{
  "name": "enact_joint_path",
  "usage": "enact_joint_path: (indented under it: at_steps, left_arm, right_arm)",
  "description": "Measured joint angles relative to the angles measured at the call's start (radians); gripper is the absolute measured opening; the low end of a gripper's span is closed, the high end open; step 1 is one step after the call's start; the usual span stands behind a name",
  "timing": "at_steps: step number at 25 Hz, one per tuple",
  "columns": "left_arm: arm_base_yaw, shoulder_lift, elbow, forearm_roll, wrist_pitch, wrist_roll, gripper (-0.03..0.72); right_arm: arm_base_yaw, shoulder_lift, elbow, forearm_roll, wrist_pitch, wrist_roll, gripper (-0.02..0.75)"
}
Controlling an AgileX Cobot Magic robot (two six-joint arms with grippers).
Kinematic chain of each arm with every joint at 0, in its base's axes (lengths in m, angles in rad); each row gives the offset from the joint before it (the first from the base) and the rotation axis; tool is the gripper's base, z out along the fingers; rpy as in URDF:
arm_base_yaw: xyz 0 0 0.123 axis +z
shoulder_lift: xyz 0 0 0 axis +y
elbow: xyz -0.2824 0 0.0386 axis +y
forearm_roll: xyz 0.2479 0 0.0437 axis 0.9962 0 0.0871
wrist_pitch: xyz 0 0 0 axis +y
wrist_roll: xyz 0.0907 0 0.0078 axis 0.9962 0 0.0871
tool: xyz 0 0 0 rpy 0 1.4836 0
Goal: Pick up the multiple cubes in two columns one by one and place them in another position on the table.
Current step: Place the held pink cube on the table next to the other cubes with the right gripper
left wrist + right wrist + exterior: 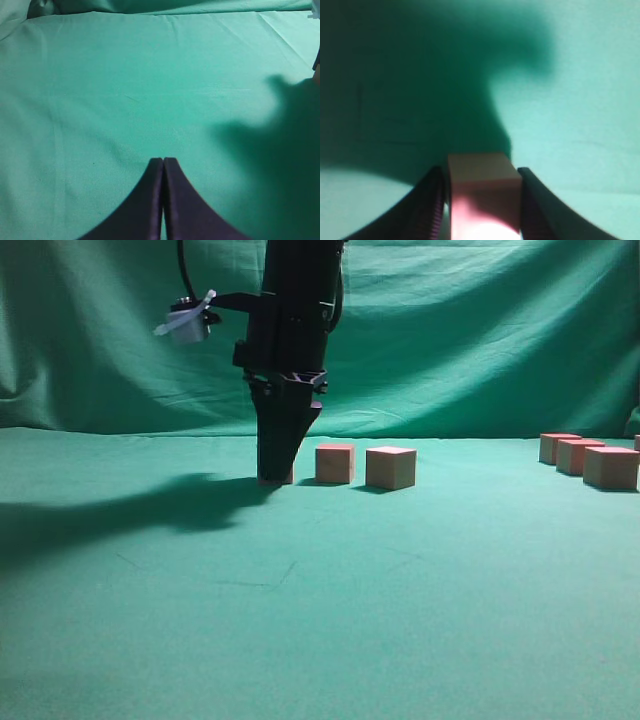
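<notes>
My right gripper (275, 475) points straight down with its tips at the table (320, 620), left of centre. A pink-topped cube (481, 192) sits between its fingers (432, 200) on the cloth. A thin bright gap shows at the left finger, so the jaws stand slightly apart from the cube. Two more cubes (335, 463) (391, 467) stand in a row just right of it. A further group of cubes (578, 456) sits at the far right. My left gripper (163, 160) hovers shut over bare cloth, holding nothing.
A draped green curtain (480, 330) closes off the back. The right arm's shadow (150, 510) falls leftward across the cloth. Another cube (637, 443) is cut off by the right edge.
</notes>
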Motion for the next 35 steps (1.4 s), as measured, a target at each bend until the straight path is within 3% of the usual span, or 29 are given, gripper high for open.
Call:
enact_joint_path:
  at_steps: [1,2,7,13,14,24,35]
  left_arm:
    - [0.000,0.000,0.000,0.000,0.000,0.000,0.000]
    - [0.000,0.000,0.000,0.000,0.000,0.000,0.000]
    - [0.000,0.000,0.000,0.000,0.000,0.000,0.000]
    - [0.000,0.000,0.000,0.000,0.000,0.000,0.000]
    - [0.000,0.000,0.000,0.000,0.000,0.000,0.000]
    - [0.000,0.000,0.000,0.000,0.000,0.000,0.000]
    - [0.000,0.000,0.000,0.000,0.000,0.000,0.000]
  right_arm:
    - [0.000,0.000,0.000,0.001,0.000,0.000,0.317]
    - [0.000,0.000,0.000,0.002,0.000,0.002,0.386]
    - [0.000,0.000,0.000,0.004,-0.021,0.021,0.547]
    - [0.000,0.000,0.000,0.006,-0.050,0.030,0.542]
    - [0.000,0.000,0.000,0.006,-0.051,0.034,0.582]
    - [0.000,0.000,-0.002,0.017,-0.072,0.055,0.568]
    - [0.000,-0.052,-0.117,0.099,-0.047,0.100,0.568]
